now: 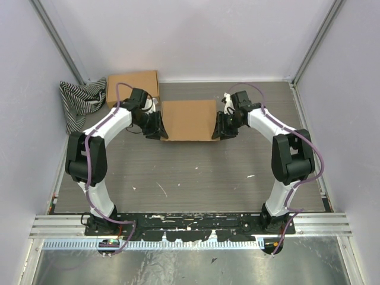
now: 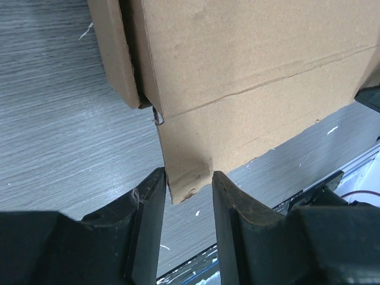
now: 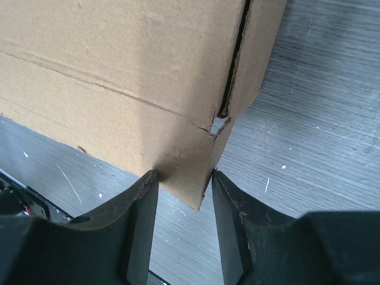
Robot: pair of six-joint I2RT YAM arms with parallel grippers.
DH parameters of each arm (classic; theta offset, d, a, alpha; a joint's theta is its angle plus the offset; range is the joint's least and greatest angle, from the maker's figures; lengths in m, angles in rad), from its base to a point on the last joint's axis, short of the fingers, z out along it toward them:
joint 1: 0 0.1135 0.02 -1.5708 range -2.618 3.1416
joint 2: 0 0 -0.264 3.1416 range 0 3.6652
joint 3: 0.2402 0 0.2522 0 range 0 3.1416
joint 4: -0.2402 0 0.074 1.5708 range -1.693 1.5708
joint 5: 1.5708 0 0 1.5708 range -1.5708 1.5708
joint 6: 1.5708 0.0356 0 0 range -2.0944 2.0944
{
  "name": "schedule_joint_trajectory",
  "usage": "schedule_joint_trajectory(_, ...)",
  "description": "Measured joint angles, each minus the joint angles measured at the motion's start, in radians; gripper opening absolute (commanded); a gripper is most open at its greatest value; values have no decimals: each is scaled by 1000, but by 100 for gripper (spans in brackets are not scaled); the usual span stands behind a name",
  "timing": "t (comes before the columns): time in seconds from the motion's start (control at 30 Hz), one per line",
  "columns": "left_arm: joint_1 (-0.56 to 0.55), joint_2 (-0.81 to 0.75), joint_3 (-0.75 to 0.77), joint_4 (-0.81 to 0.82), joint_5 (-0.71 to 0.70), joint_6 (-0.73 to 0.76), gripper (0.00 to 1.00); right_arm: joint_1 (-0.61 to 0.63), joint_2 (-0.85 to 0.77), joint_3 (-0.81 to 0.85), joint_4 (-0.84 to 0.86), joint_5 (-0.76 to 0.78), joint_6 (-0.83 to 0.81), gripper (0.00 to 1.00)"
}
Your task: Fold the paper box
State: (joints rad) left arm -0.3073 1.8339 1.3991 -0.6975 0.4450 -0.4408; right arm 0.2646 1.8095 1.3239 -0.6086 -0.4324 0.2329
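Left pincer (image 2: 187, 180) is part open around the paper box and right pincer (image 3: 184, 178) grips it (grey woodgrain table (image 1: 196, 172), pale walls (image 1: 196, 35)).

Behind-left of paper box (image 1: 189, 119) — second box (image 1: 133, 83), cloth (image 1: 80, 101)

I'm looking into a robotics lab test cell. Plain pale walls (image 1: 196, 35) with metal corner posts (image 1: 56, 35) close in a scuffed grey table (image 1: 196, 172). The left arm (image 1: 89, 148) and right arm (image 1: 291, 157) are bolted to aluminium rails (image 1: 190, 224), trailing a purple cable (image 1: 321, 159). The props are a paper box (image 1: 189, 119), a spare box (image 1: 133, 83) and a striped cloth (image 1: 80, 101).
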Motion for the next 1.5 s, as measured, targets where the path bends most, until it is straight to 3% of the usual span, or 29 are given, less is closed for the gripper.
schedule_joint_trajectory(0.97, -26, 29, 34, -91, -44, 48, 43, 1, 45, 16, -23, 33, -17, 46)
schedule_joint_trajectory(1.5, -105, 50, 163, -212, -195, 93, 41, 1, 59, 16, -12, 30, -16, 46)
